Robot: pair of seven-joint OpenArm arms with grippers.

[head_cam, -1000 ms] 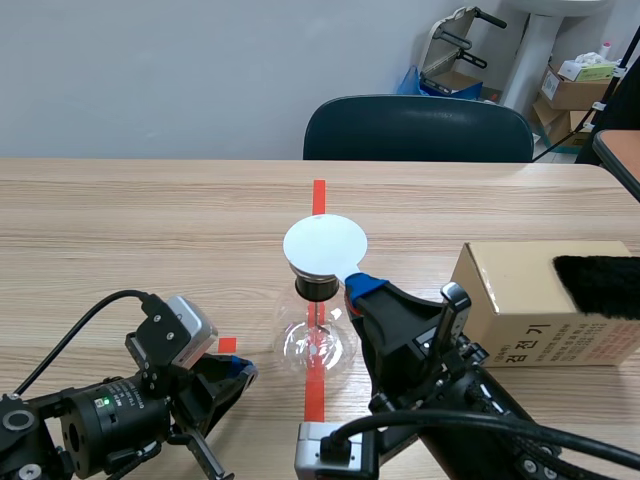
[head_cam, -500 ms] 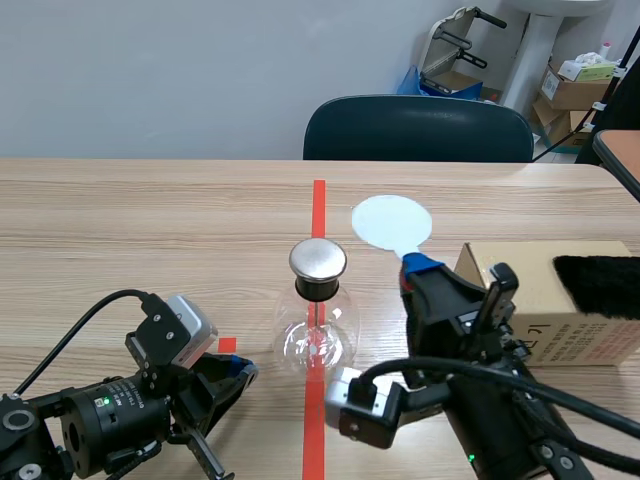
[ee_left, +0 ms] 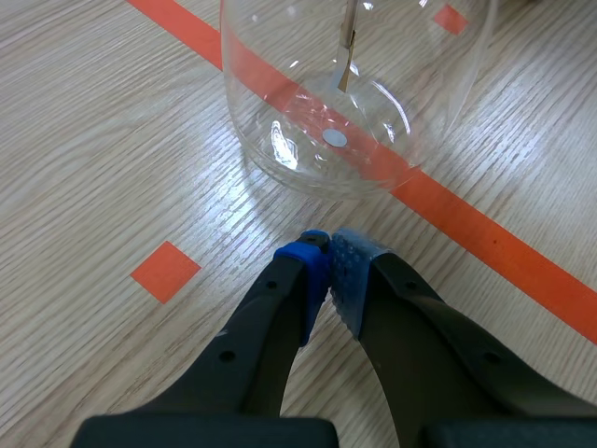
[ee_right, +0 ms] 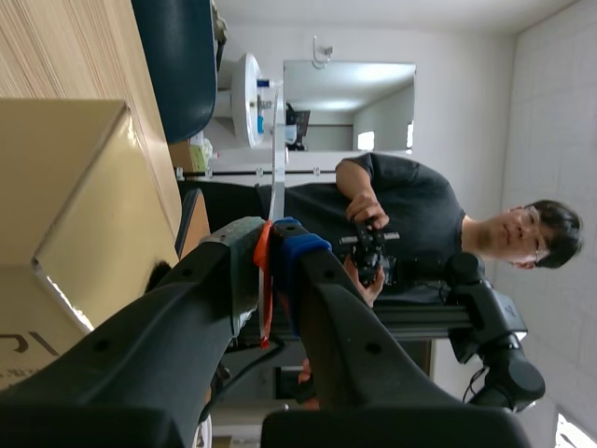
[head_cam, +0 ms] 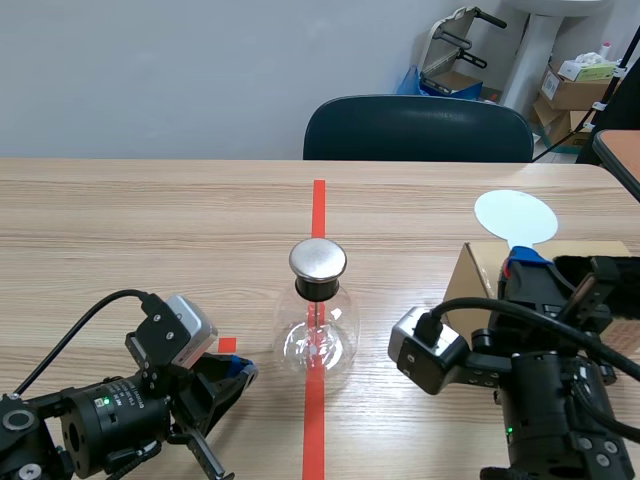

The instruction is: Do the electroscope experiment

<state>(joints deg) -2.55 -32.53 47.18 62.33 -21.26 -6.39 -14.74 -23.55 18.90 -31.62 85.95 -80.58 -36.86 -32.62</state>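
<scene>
Your right gripper has swung the white round plastic disc off the clear glass flask electroscope, which now stands well aside of it. The gripper is clamped on the disc's stem. Your left gripper is closed on nothing, with the flask just ahead. One pass over the cap looks done; recharging the disc likely remains.

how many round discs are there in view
2. A metal disc tops the glass flask at the table's middle; a white disc on a stick is held by the right gripper.

wood table w/ dark chair behind, pale wall, boxes in corner
</scene>
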